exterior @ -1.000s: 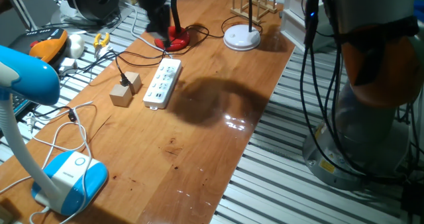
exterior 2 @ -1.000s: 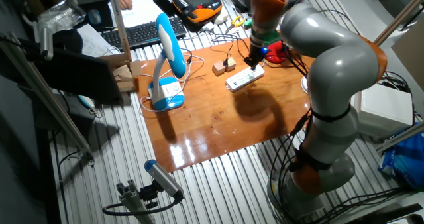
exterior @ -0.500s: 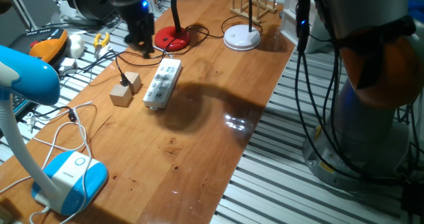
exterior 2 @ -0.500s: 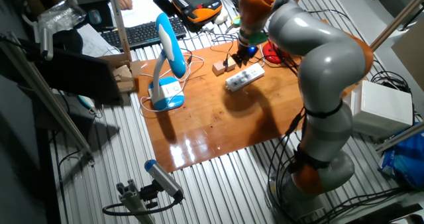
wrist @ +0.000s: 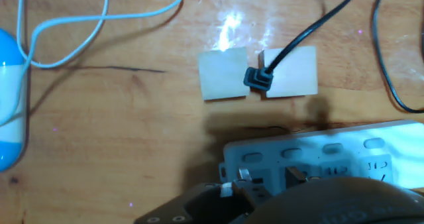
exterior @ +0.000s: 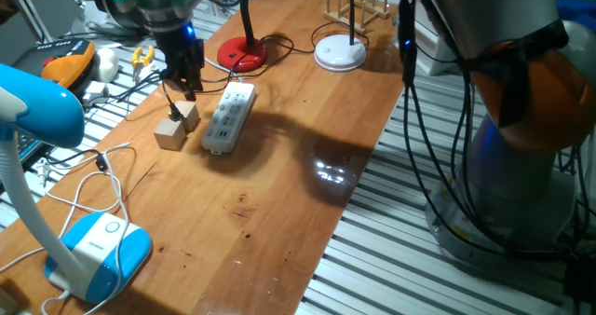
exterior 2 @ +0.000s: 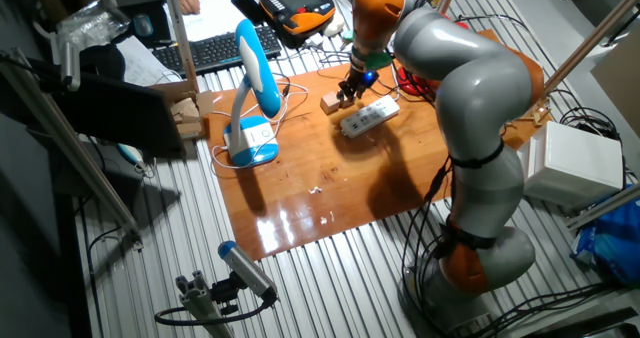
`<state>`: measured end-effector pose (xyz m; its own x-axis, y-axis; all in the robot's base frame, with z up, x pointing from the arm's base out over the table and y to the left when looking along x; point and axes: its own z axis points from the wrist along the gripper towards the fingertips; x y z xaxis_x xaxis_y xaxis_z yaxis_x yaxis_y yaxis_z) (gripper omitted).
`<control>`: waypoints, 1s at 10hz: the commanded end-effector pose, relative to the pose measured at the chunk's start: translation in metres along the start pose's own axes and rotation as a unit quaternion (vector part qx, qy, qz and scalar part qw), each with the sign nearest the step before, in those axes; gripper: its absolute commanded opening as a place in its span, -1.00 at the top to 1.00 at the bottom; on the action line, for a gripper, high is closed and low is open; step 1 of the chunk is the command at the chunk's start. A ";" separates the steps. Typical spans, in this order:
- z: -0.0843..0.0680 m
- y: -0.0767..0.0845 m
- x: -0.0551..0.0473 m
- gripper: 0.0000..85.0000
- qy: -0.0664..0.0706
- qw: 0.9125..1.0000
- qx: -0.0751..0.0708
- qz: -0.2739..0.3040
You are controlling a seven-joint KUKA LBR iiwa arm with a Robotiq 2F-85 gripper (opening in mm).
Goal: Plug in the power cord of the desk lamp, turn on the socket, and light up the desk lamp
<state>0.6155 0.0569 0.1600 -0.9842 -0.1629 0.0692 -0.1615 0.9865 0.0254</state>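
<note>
Since a second ago, the gripper (exterior: 183,84) moved from the desk lamp (exterior: 242,50) to above the plug (wrist: 258,77). Its jaws are partly spread. No writing is legible.

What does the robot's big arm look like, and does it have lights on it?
The arm is made of fat, rounded, silver-grey segments joined by orange rings, with an orange cap on top. Black cables hang beside it. Near the wrist a green light glows, with a blue one just below. The gripper at the end is dark and black with two short fingers.
</note>
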 end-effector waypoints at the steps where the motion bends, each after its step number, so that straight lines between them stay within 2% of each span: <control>1: 0.000 0.000 0.000 0.60 0.011 1.000 -0.004 -0.007; 2: 0.000 0.000 0.000 0.60 0.017 1.000 -0.006 -0.009; 3: 0.000 0.000 0.000 0.60 0.017 1.000 0.004 0.006; 4: 0.000 0.000 0.000 0.20 0.013 1.000 0.011 0.010; 5: 0.000 0.000 0.000 0.20 0.015 1.000 -0.007 0.018; 6: 0.000 0.000 0.000 0.20 0.020 0.999 -0.013 0.032; 7: 0.000 0.000 0.000 0.20 0.021 0.998 -0.012 0.049; 8: 0.000 0.000 0.000 0.20 0.011 0.998 -0.004 0.056; 9: 0.001 0.000 -0.001 0.20 0.006 0.998 -0.002 0.063; 10: 0.005 -0.001 -0.007 0.20 0.004 0.997 -0.004 0.072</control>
<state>0.6236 0.0568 0.1528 -0.9969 -0.0167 0.0772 -0.0149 0.9996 0.0235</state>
